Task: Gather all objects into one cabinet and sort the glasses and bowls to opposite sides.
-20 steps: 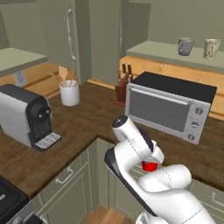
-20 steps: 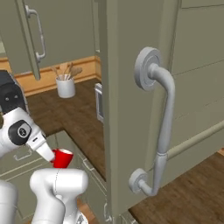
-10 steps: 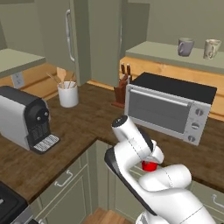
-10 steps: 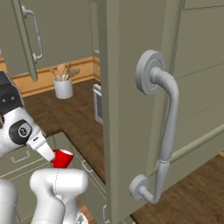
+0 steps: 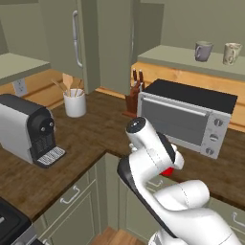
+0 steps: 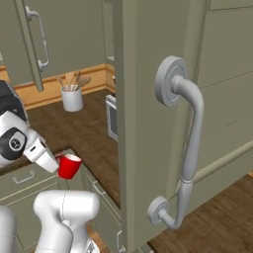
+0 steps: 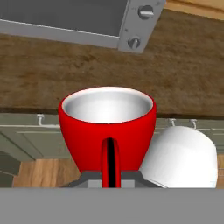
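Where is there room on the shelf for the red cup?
The shelf is bare left of the grey mug. Its right end is crowded: the cream mug stands close beside the grey one. The gripper holds the red cup low, in front of the toaster oven.

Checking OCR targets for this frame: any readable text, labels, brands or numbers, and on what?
None readable.
Toaster oven: three knobs, no legible markings.
Coffee machine: no visible brand.
Red cup, held in the shut gripper: plain.
Grey mug: plain.
Cream mug: brownish pattern, too small to tell whether it holds letters.
Cabinet door: bare apart from its silver handle.
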{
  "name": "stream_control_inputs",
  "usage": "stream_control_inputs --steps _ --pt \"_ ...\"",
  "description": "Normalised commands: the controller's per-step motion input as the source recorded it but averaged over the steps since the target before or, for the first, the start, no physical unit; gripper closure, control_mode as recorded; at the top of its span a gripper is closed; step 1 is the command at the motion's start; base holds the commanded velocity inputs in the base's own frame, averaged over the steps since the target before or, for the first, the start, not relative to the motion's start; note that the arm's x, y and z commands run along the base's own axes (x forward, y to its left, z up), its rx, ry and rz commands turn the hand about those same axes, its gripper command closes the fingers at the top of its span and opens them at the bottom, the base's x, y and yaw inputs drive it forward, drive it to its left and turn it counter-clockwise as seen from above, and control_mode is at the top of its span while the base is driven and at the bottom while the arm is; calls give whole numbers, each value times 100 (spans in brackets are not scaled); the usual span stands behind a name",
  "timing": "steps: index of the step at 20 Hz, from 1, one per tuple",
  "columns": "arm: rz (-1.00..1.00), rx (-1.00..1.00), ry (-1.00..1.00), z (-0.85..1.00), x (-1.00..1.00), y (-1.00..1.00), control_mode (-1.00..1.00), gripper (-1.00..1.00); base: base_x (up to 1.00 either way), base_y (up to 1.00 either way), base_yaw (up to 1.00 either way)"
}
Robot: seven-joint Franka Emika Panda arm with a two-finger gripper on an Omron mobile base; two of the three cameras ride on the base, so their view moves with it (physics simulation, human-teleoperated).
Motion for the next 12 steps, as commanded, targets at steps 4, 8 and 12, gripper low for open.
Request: stream_control_inputs --steps 4,8,12 --pt "5 0 -35 100 0 -3 -100 100 0 0 0" --pt "1 0 -24 44 -15 0 -100 100 0 0 0" --pt "4 0 -21 21 -4 -3 -100 100 0 0 0"
